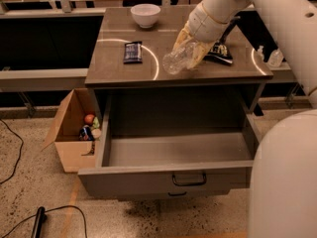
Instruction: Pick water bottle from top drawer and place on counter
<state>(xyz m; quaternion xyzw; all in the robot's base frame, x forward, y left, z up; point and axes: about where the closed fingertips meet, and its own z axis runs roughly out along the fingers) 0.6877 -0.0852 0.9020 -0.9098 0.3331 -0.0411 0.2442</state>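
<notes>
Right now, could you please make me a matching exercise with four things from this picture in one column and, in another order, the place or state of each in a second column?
Things:
1. water bottle
2. white bowl
3. cardboard box
4. top drawer

Places or states:
A. on the floor, left of the drawer
B. pulled open
C. held in the pincer, over the counter
D. standing at the back of the counter

Right pairs: 1-C, 2-D, 3-A, 4-B.
</notes>
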